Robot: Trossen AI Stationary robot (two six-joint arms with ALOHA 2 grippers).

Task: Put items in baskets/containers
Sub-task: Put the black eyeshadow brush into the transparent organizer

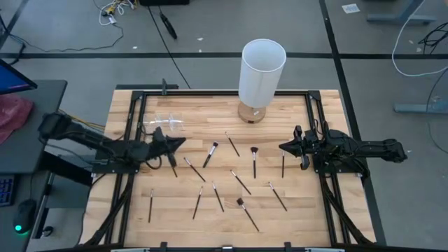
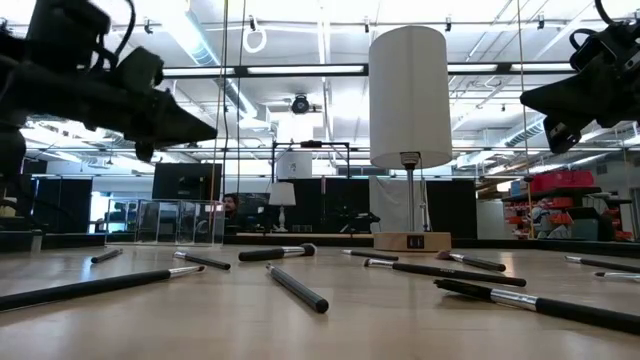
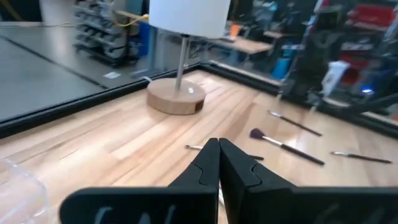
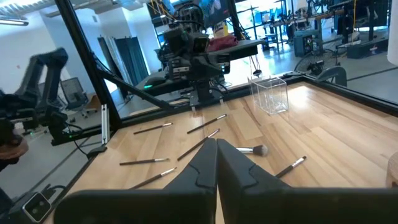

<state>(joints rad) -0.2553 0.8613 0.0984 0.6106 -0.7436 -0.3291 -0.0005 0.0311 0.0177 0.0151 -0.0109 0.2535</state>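
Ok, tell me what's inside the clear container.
The clear container looks empty; no brushes show through its walls. The brushes all lie on the table. Nothing covers it.

**A robotics lab floor, seen from my station**

I'm looking into a large open lab or workshop hall. Past the wooden table I see ceiling strip lights, exposed pipes and glass partitions. Shelving with bins lines one side. Cables trail across the grey floor, a monitor sits beside the rig, and office chairs stand among other benches.
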